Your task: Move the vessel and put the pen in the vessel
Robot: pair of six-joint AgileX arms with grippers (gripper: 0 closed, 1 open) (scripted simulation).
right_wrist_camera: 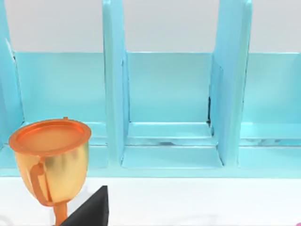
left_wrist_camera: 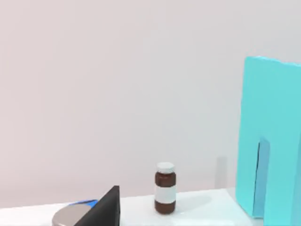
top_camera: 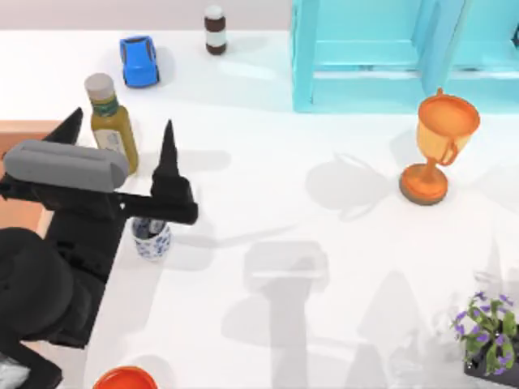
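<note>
Pen (top_camera: 147, 227) seated in vessel (top_camera: 152, 239); left gripper (top_camera: 122, 138) above, fingers (top_camera: 169, 150) released; task judged near complete, retreat left

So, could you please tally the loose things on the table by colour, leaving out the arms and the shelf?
Orange: 2, the trophy and the bowl
Blue: 1, the toy car
Olive-green: 1, the bottle
Brown: 1, the jar
White and blue: 1, the cup, something dark inside
Purple-flowered: 1, the plant
Total: 7
</note>
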